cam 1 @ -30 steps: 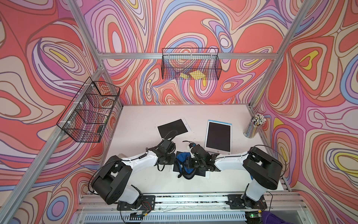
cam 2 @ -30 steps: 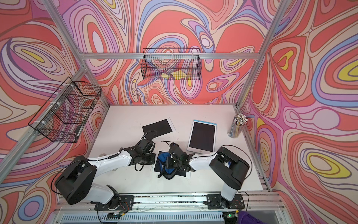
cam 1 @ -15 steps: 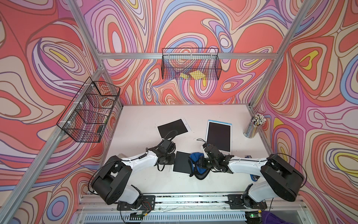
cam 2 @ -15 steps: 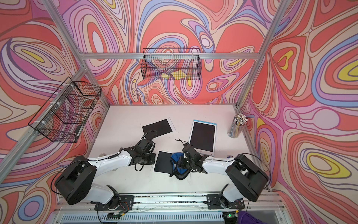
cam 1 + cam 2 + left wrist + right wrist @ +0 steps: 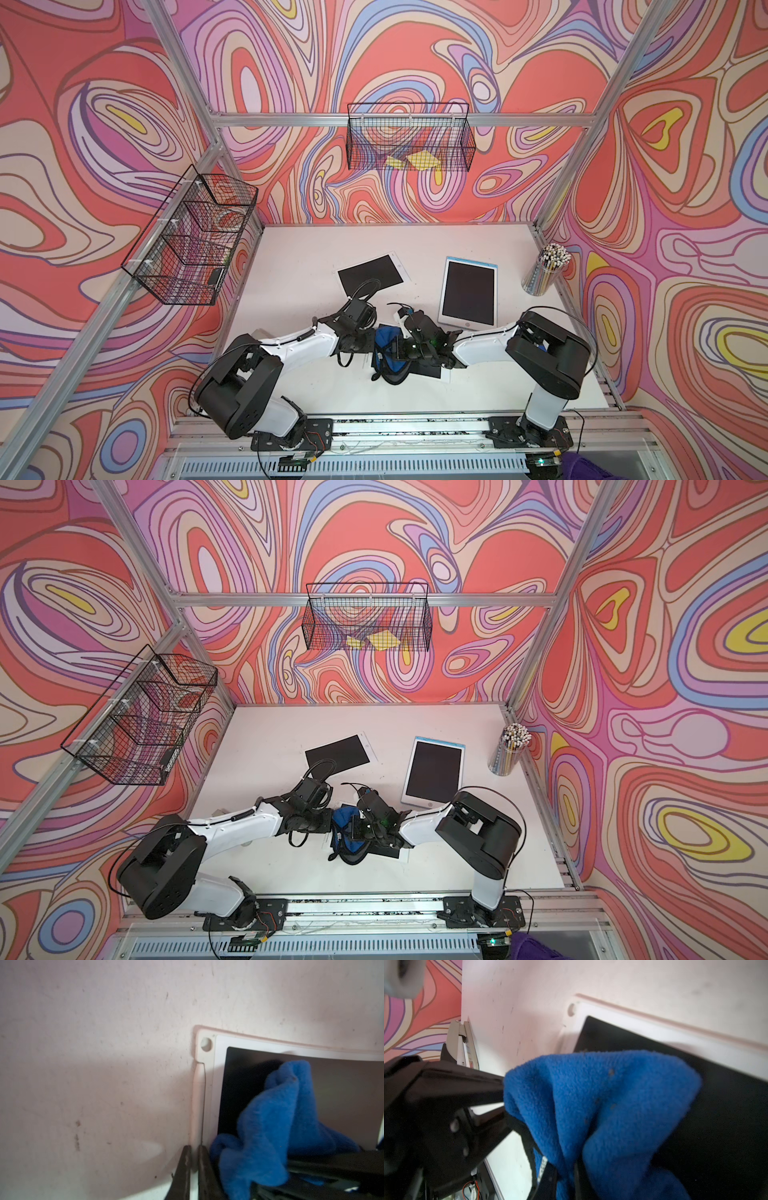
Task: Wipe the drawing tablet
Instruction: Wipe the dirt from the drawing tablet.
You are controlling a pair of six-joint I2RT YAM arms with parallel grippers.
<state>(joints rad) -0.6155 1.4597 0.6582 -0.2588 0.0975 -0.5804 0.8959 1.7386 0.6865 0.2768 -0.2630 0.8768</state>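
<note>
In both top views the drawing tablet (image 5: 430, 371) (image 5: 386, 852) lies flat at the front middle of the counter (image 5: 299, 249), mostly hidden under my two wrists. The left arm (image 5: 299, 345) and right arm (image 5: 486, 343) meet over it, with the blue cloth (image 5: 384, 353) (image 5: 347, 825) bunched between them on the tablet's left end. Further back lie a second tablet (image 5: 468, 293) with a white frame and a black sheet (image 5: 370, 274). A pencil cup (image 5: 546, 270) stands by the right wall.

From the left wrist I see the tablet's (image 5: 239, 1084) dark screen and pale frame, and the cloth (image 5: 280, 1126) heaped on the screen. The left jaws are together. Their dark fingers (image 5: 186, 1169) sit at the frame's edge strip, which runs down into the slit between them. I cannot tell whether they pinch it.

From the right wrist the cloth (image 5: 602, 1105) fills the middle and rests on the black screen (image 5: 726, 1126). The right jaws are clamped on the cloth and nearly buried in its folds. The left arm's fingers (image 5: 467, 1084) touch the cloth from the other side.
</note>
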